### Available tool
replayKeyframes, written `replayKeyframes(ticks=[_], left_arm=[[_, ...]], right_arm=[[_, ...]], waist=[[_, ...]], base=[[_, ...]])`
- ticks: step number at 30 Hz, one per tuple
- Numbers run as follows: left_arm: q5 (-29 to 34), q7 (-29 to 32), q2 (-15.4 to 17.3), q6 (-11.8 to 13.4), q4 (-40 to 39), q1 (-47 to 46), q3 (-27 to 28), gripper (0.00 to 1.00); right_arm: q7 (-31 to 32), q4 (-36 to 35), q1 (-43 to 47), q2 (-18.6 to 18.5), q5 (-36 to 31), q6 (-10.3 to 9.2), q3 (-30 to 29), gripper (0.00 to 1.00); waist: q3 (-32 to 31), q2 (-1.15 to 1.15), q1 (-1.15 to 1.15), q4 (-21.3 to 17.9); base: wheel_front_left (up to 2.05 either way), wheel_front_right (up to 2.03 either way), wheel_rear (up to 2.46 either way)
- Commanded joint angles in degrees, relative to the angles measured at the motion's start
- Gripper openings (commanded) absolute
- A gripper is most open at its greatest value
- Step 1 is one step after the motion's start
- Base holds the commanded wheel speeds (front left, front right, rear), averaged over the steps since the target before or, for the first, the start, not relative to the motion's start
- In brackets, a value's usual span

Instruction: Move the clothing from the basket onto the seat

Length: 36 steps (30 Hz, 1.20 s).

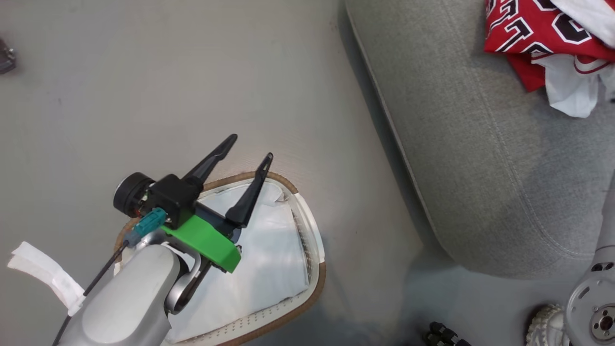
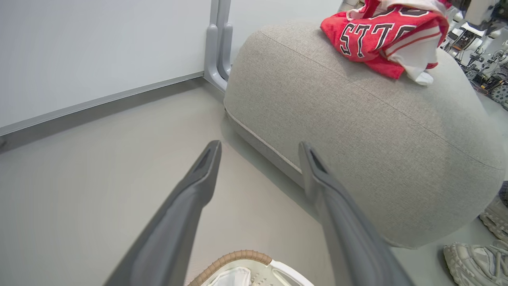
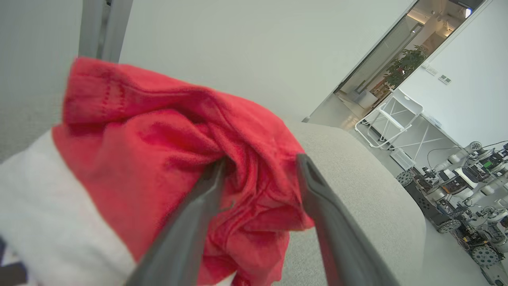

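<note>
The red jerseys (image 1: 528,29) lay heaped on the grey couch cushion (image 1: 480,158), back from its seamed edge. The right gripper (image 3: 261,161) stood spread, jersey folds loose between its jaws. The left gripper (image 1: 251,146) hung wide open, empty, above the laundry basket (image 1: 321,281).

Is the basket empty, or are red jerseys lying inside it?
Empty, as far as can be seen: inside the basket lies just its white liner, though the left arm hides one part.
</note>
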Motion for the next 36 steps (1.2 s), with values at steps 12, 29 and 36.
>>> replayKeyframes(ticks=[12, 29, 36], left_arm=[[2.27, -0.03, -4.51, -0.14, 2.41, 7.59, 9.04, 1.0], [11.06, -0.02, -11.84, -0.14, 7.69, 17.86, 27.78, 1.0], [17.13, -0.03, -14.75, -0.14, 8.86, 22.43, 36.23, 1.0]], right_arm=[[-1.7, -7.48, 13.8, 2.27, 11.67, -0.1, 10.67, 1.0], [-1.72, -9.38, 28.77, 2.72, 36.31, -0.09, 33.08, 1.0], [-1.72, -7.9, 33.63, 2.66, 41.83, -0.09, 37.52, 1.0]], waist=[[-9.62, 0.0, -0.01, -1.02], [-21.87, 0.0, -0.01, 9.06], [-24.91, 0.0, -0.01, 12.65]], base=[[0.0, 0.0, 0.0], [0.0, 0.0, 0.0], [0.0, 0.0, 0.0]])
